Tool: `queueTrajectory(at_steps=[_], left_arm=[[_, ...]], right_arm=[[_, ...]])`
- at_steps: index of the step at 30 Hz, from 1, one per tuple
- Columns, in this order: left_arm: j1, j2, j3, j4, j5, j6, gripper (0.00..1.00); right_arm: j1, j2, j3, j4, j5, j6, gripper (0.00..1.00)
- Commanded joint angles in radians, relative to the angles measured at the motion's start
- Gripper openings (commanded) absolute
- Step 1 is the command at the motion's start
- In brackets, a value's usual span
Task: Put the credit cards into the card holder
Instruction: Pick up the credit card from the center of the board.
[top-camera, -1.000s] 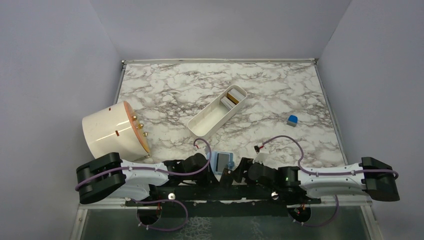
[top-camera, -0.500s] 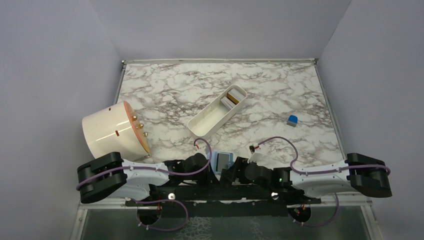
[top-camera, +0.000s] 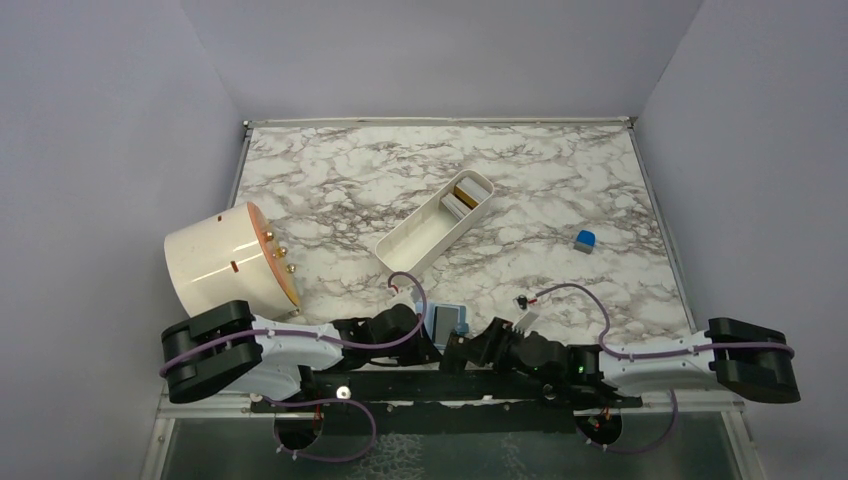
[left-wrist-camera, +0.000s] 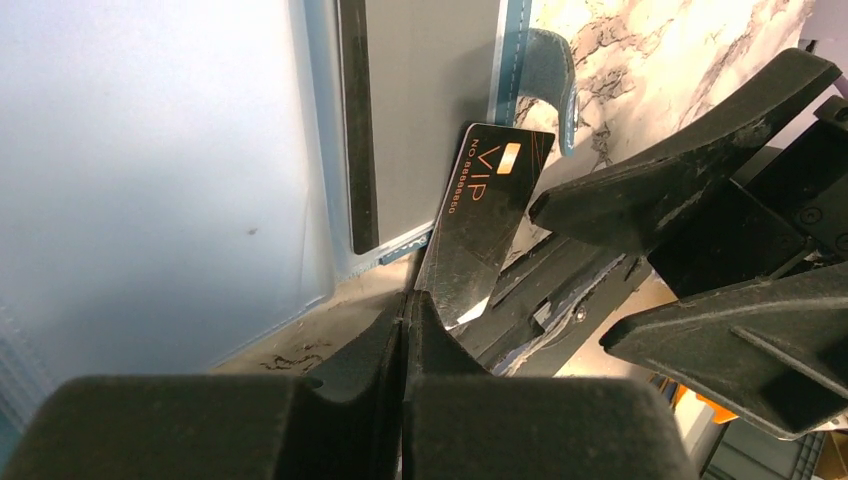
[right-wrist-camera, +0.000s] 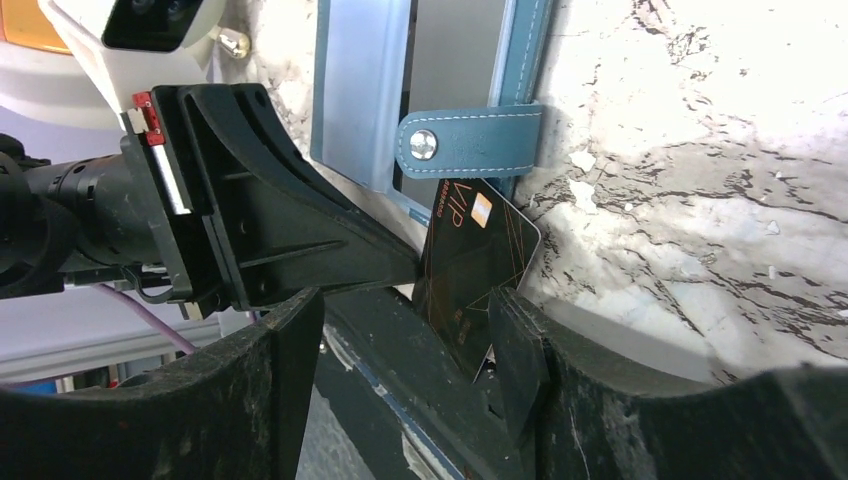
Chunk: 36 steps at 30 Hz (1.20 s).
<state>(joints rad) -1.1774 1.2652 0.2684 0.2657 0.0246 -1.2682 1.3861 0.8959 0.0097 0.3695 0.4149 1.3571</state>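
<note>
The teal card holder (top-camera: 446, 321) lies open at the table's near edge, between both grippers. It shows a grey card in its clear pocket (left-wrist-camera: 420, 110) and its snap tab (right-wrist-camera: 470, 142). My left gripper (left-wrist-camera: 405, 305) is shut on the lower edge of a black "VIP" credit card (left-wrist-camera: 485, 220). The card stands tilted, its top corner at the holder's near corner (right-wrist-camera: 475, 265). My right gripper (right-wrist-camera: 405, 340) is open, and its right finger (right-wrist-camera: 515, 345) is beside the card's lower end. More credit cards (top-camera: 465, 195), gold and pale, stand in the white tray.
The long white tray (top-camera: 420, 235) lies diagonally mid-table. A white cylinder with an orange face (top-camera: 225, 260) lies on its side at the left. A small blue cube (top-camera: 585, 239) sits at the right. The arms' black base rail (top-camera: 440, 380) runs just under the grippers.
The right arm swung a little left and back, and its wrist still sits by the near edge. The left gripper still pinches the black card beside the holder.
</note>
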Motion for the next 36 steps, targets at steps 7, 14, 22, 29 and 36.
queueTrajectory(at_steps=[7, 14, 22, 29, 36], left_arm=[[0.006, 0.055, -0.025, -0.170, -0.101, 0.051, 0.00], [0.006, 0.048, -0.026, -0.178, -0.105, 0.053, 0.00], [0.006, 0.056, -0.021, -0.176, -0.107, 0.056, 0.00], [0.006, 0.061, -0.017, -0.175, -0.106, 0.060, 0.00], [0.006, 0.054, -0.019, -0.177, -0.109, 0.061, 0.00]], right_arm=[[-0.001, 0.054, 0.091, -0.224, 0.059, 0.099, 0.62], [-0.001, 0.041, 0.111, -0.318, 0.123, 0.104, 0.64], [-0.001, 0.121, 0.113, -0.230, 0.129, 0.054, 0.68], [-0.001, 0.108, 0.049, -0.007, 0.085, 0.012, 0.51], [-0.001, 0.082, 0.011, 0.050, 0.084, 0.022, 0.22]])
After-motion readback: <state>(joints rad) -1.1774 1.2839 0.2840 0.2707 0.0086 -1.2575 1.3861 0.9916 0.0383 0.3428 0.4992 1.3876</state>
